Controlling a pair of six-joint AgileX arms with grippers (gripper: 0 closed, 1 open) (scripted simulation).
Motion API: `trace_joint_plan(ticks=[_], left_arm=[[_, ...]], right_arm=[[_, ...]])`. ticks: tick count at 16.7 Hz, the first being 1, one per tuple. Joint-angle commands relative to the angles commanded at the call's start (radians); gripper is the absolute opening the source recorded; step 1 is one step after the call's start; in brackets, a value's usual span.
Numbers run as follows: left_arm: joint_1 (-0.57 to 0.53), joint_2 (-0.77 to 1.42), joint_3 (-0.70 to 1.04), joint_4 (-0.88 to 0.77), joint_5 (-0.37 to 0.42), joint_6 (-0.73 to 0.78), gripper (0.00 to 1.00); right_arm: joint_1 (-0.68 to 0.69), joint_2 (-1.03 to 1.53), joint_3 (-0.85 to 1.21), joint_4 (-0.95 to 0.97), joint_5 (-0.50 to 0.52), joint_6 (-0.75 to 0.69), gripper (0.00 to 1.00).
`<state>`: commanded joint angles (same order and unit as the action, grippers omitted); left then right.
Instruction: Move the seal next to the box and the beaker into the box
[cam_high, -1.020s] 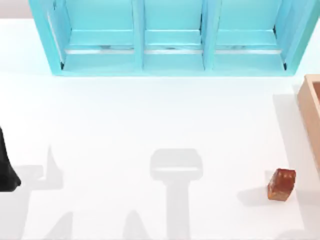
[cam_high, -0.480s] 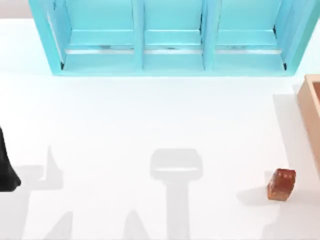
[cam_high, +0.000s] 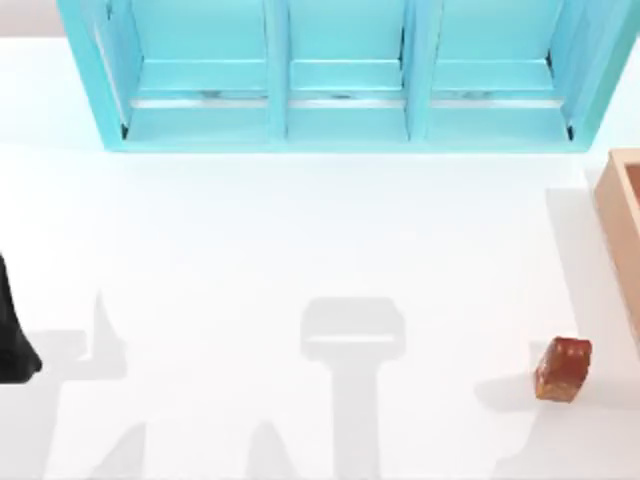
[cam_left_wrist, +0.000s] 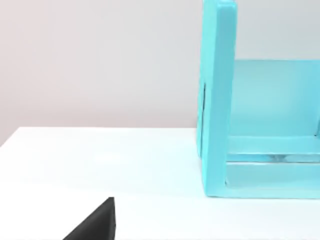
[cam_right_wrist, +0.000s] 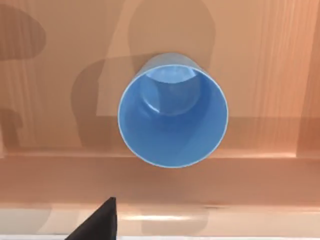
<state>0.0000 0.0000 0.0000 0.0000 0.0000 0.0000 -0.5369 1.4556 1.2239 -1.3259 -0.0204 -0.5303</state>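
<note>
Beaker stands upright, mouth up, inside box; pincer states unclear.

Turquoise three-bay shelf unit along the white table's far edge.

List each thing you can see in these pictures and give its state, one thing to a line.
seal: resting on the white table, apart from the box's wall, not held.
beaker: upright, mouth open, inside the box.
box: open-topped, at the table's right edge.
turquoise shelf unit: at the table's far side.
left arm: parked at the table's left edge.
</note>
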Motion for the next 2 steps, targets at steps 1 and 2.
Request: trace_joint_plan(ticks=[1, 2], left_arm=[[0.000, 0.000, 0.000, 0.000, 0.000, 0.000, 1.00], [0.000, 0.000, 0.000, 0.000, 0.000, 0.000, 1.00]], right_arm=[[-0.002, 0.006, 0.003, -0.009, -0.009, -0.001, 1.00], [-0.003, 0.008, 0.003, -0.012, -0.013, -0.002, 1.00]])
